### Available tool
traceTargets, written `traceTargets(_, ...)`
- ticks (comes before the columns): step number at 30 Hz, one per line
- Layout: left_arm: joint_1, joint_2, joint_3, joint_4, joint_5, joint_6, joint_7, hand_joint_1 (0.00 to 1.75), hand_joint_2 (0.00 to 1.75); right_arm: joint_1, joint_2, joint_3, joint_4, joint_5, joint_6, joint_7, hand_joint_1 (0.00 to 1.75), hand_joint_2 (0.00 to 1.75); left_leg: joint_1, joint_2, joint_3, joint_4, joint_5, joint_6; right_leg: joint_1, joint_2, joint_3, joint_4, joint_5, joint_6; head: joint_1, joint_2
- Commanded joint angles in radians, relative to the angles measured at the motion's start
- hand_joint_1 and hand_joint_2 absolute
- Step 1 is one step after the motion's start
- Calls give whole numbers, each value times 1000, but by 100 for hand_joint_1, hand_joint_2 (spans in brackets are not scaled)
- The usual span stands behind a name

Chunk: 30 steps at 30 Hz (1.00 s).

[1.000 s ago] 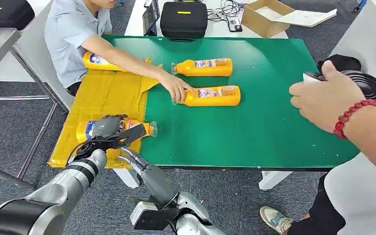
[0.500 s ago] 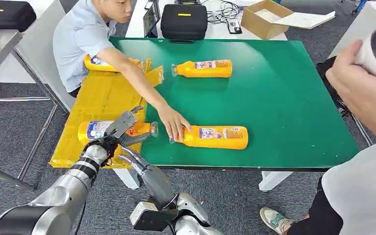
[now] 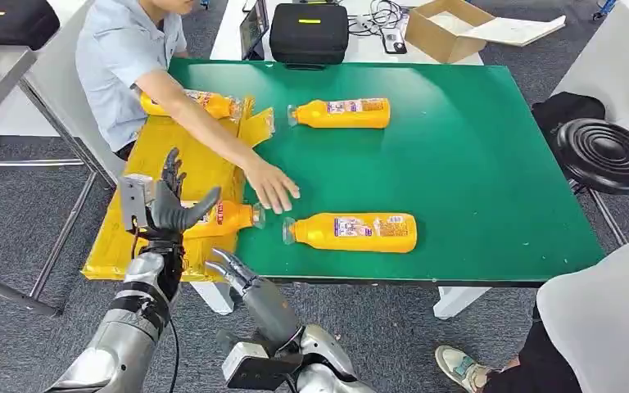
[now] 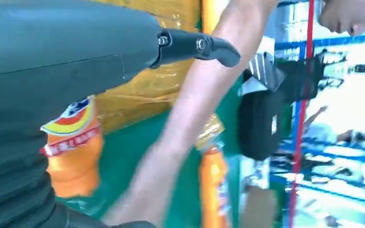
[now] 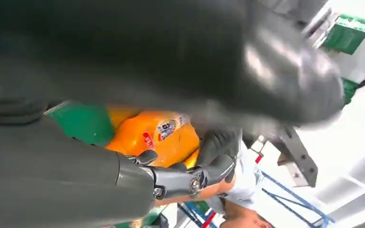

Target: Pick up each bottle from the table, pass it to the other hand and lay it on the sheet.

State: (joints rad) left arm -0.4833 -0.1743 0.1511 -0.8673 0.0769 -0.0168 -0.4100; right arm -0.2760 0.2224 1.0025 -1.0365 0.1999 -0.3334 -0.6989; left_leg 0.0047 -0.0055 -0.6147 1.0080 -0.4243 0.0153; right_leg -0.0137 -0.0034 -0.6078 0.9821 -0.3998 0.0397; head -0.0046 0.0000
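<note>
My left hand (image 3: pixel 168 203) is raised above the near part of the yellow sheet (image 3: pixel 172 155), fingers spread and holding nothing. Just beyond it an orange bottle (image 3: pixel 228 216) lies on the sheet's edge, cap towards the table's middle; the left wrist view shows it close by (image 4: pixel 73 156). A second bottle (image 3: pixel 352 232) lies on the green table (image 3: pixel 475 164) near its front edge. A third bottle (image 3: pixel 342 113) lies at the far side. Another bottle (image 3: pixel 201 102) rests on the sheet's far end, partly behind a person's arm. My right hand (image 3: pixel 231 270) is held up in front of the table's front edge, empty.
A person sits at the table's far left, one hand (image 3: pixel 272 187) reaching over the table between the near bottles. A second person stands at the lower right (image 3: pixel 598 327). A black stool (image 3: pixel 606 154) stands right of the table. A black case (image 3: pixel 308 33) and a cardboard box (image 3: pixel 442 29) lie behind.
My left hand has lifted from the bottle on the sheet with fingers spread. The seated person slid a bottle to the front edge and let go of it. The right-side person's hand withdrew.
</note>
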Motion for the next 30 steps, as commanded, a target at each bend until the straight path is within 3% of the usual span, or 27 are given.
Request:
traceTargets(1, 231, 37, -100, -486, 222, 102, 13, 0, 175, -9, -83, 56, -33, 64, -153, 1, 0, 175, 1, 7, 8, 0, -5, -1, 1, 6, 6, -1, -3, -2, 0, 0)
traceTargets(3, 350, 39, -101, -672, 240, 183, -58, 0, 175, 4, -116, -79, 5, 213, -276, 28, 0, 175, 0, 5, 5, -1, -3, -1, 0, 5, 3, -1, -2, -1, 0, 0)
traceTargets(5, 417, 43, -93, -773, 254, 220, -57, 0, 175, 14, -164, -188, 1, 281, -291, 62, 0, 175, 1, 5, 10, -2, -5, -1, 1, 6, 8, -3, -3, -2, 0, 0)
traceTargets(6, 448, 49, -95, -817, 256, 228, -52, 0, 175, 26, -179, -265, -2, 297, -245, 22, 0, 175, 0, 7, 6, -2, -4, 0, 1, 7, 5, -3, -1, -1, 0, 0)
traceTargets(7, 479, 49, -93, -851, 252, 236, -57, 0, 175, 20, -195, -337, 38, 350, -264, 83, 0, 175, 0, 7, 7, -1, -5, 0, 1, 7, 5, -3, -2, -1, 0, 0)
traceTargets(8, 495, 52, -101, -863, 212, 262, -75, 0, 175, 19, -207, -408, 58, 357, -239, 72, 0, 175, 0, 4, 5, -1, -3, 0, 0, 5, 3, -3, -1, 0, 0, 0)
traceTargets(11, 508, 54, -132, -862, 172, 292, -94, 0, 175, 6, -206, -538, 86, 355, -193, 42, 0, 175, -1, -1, 2, -1, -2, 0, -1, 1, 2, -3, -1, 0, 0, 0)
traceTargets(13, 521, 65, -180, -856, 86, 311, -113, 0, 175, -27, -220, -592, 126, 377, -231, 100, 0, 175, -1, -1, 2, 0, -2, 0, -1, 0, 2, -2, -2, 0, 0, 0)
traceTargets(16, 534, 74, -244, -859, 72, 313, -116, 0, 175, -92, -228, -666, 242, 391, -215, 81, 0, 175, -1, -1, 2, -1, -1, 0, -1, 1, 2, -3, -1, 0, 0, 0)
traceTargets(19, 533, 77, -246, -861, 72, 317, -117, 0, 175, -93, -222, -671, 250, 393, -217, 72, 0, 175, -2, -1, 2, -1, -1, 0, -2, 0, 2, -2, -1, 0, 0, 0)
traceTargets(23, 515, 79, -292, -838, 59, 286, -112, 0, 175, -149, -223, -697, 365, 418, -187, 117, 0, 175, -1, 0, 2, -1, -1, 0, -1, 2, 1, -2, 0, 0, 0, 0)
traceTargets(25, 485, 80, -332, -790, 46, 267, -101, 0, 175, -203, -195, -736, 458, 371, -122, 73, 0, 175, -1, 0, 4, -1, -2, 0, 0, 1, 3, -2, -1, -1, 0, 0)
traceTargets(30, 435, 67, -350, -722, 32, 280, -101, 0, 175, -260, -148, -728, 561, 397, -127, 73, 0, 175, -1, 2, 5, -1, -2, 0, 0, 3, 4, -2, -1, -1, -1, 0)
